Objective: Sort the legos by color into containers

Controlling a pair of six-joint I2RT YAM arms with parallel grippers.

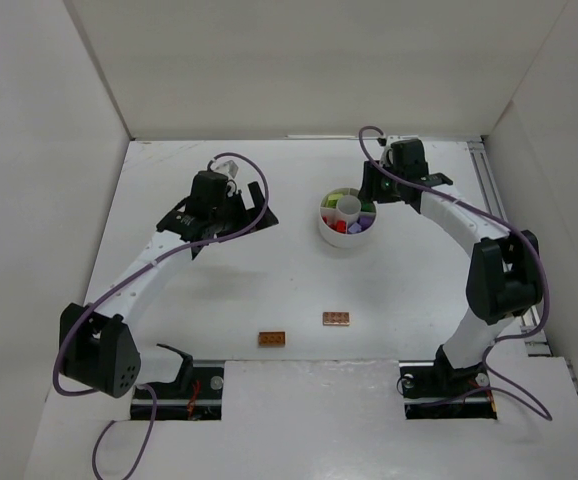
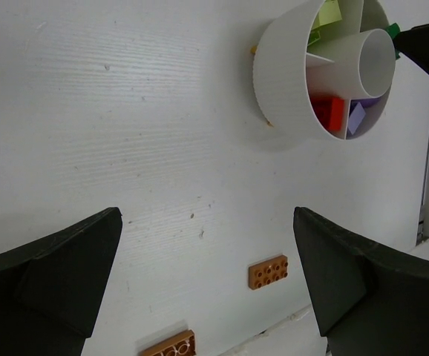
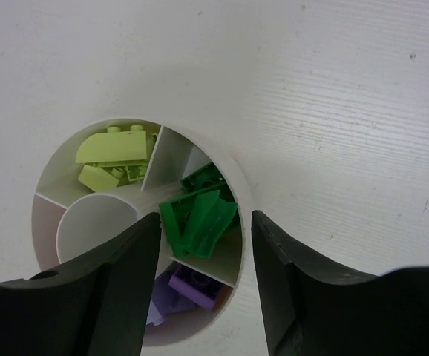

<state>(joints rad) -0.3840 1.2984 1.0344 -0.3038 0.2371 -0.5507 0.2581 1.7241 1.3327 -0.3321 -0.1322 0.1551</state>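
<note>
The round white dish (image 1: 325,228) holds sorted legos in its wedge compartments. In the right wrist view, yellow-green pieces (image 3: 114,152), dark green bricks (image 3: 200,219) and purple bricks (image 3: 192,285) each fill their own wedge around the bare central well (image 3: 96,226). My right gripper (image 3: 205,222) hovers open over the green wedge (image 1: 372,197), nothing gripped. A red brick (image 2: 329,113) shows in the left wrist view. Two orange-brown bricks (image 1: 272,338) (image 1: 335,318) lie on the table. My left gripper (image 1: 231,225) hangs wide open and empty, left of the dish (image 2: 281,74).
White walls box in the table on the left, back and right. The near table edge runs just below the orange-brown bricks (image 2: 268,271) (image 2: 171,345). Purple cables loop off both arms.
</note>
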